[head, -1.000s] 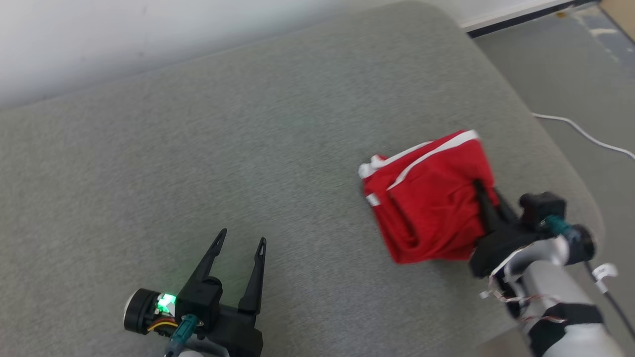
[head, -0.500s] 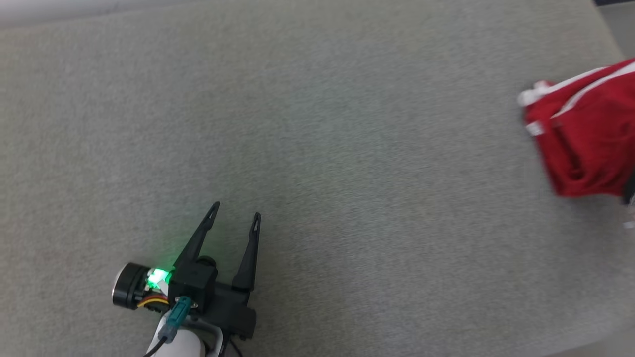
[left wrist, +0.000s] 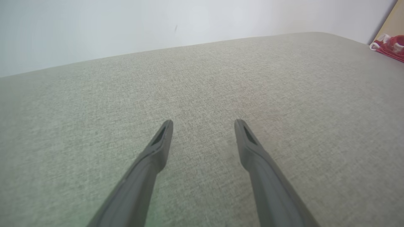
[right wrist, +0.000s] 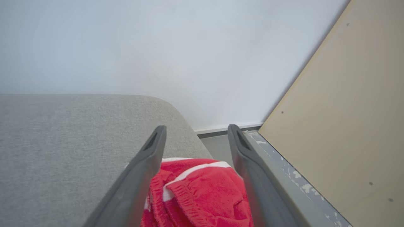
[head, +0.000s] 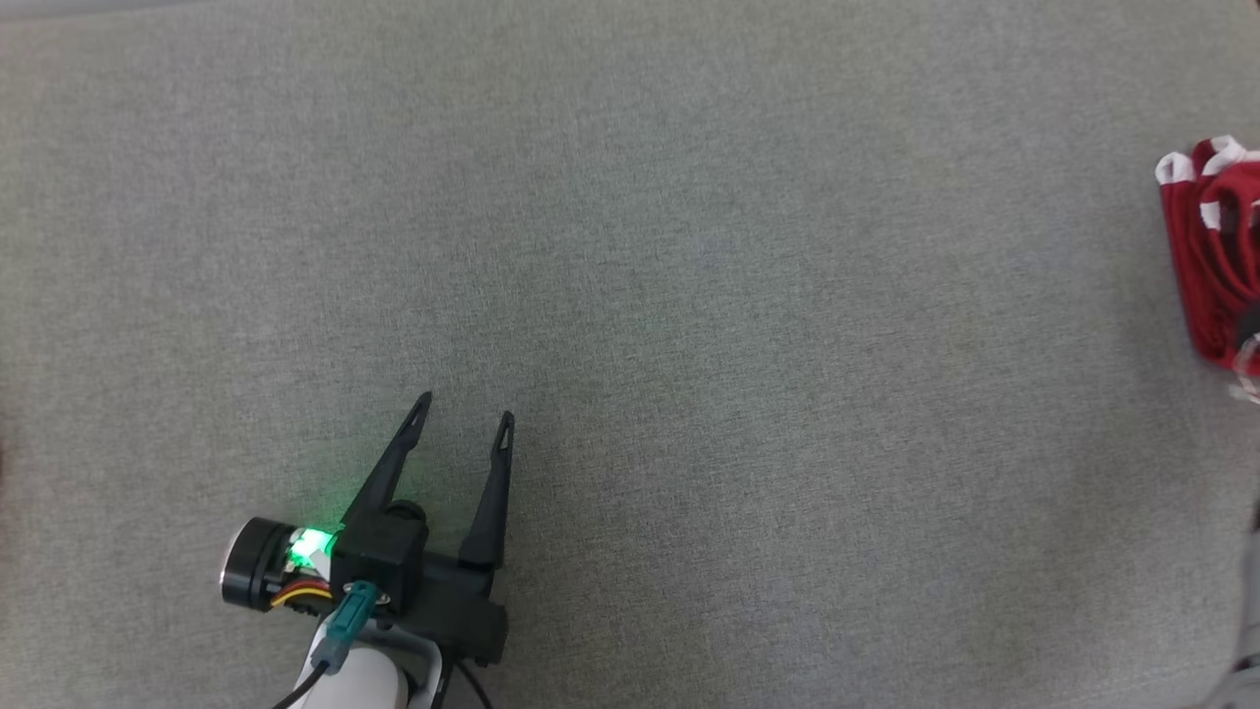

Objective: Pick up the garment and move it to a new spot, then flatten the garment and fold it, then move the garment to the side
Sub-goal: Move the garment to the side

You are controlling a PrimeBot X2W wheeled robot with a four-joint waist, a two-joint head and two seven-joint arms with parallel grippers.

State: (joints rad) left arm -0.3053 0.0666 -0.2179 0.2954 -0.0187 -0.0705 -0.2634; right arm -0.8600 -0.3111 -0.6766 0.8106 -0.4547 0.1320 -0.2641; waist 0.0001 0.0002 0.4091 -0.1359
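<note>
Grey upholstery (head: pixel 689 295); red garment (head: pixel 1213 266); white wall (right wrist: pixel 157 47) behind.

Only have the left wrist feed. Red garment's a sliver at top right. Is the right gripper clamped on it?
Observer: No. In the right wrist view the right gripper stands open; the garment lies crumpled low between its fingers.
Operator: Where on the cushion?
Observer: At the cushion's rounded corner. The floor and a tan board are just beyond it.
Operator: Left arm's light?
Observer: The head view shows a green light lit at the base of the left gripper.
</note>
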